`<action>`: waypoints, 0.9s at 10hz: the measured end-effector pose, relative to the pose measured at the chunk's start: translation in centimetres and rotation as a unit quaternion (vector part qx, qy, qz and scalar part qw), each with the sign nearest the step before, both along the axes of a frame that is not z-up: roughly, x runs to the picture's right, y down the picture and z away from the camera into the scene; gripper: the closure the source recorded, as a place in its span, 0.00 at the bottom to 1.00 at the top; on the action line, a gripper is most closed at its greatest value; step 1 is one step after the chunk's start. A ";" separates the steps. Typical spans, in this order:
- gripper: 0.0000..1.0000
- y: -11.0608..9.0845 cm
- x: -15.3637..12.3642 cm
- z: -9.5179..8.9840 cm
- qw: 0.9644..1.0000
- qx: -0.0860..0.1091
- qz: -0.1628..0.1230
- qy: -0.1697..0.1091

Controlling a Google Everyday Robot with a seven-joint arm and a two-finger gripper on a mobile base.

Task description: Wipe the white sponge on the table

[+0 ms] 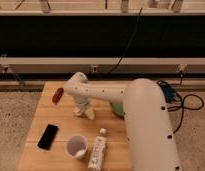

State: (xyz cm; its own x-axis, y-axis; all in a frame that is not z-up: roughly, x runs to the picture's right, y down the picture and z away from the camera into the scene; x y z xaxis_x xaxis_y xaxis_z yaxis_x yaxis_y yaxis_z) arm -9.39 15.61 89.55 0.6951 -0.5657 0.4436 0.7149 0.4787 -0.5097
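The table [56,117] is a light-brown wooden top with plank stripes. My white arm reaches from the lower right across it to the middle. The gripper [82,110] points down at the tabletop below the arm's wrist. A small off-white pad, the white sponge [89,113], shows right at the gripper's tip, touching the table. The arm's wrist hides most of the gripper.
A small red object [57,95] lies at the table's back left. A black phone [48,136] lies front left. A white cup [76,146] stands and a white labelled bottle [98,151] lies on its side at the front. A green bowl [116,108] is mostly hidden behind the arm.
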 end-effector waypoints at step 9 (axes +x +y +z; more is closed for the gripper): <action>1.00 0.0 0.0 -0.5 1.000 -0.003 -0.004 -0.001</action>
State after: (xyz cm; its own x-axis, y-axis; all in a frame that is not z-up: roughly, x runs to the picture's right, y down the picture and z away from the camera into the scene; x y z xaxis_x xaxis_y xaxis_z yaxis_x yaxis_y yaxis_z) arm -9.35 15.59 89.00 0.6900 -0.5684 0.4481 0.7193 0.4698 -0.5117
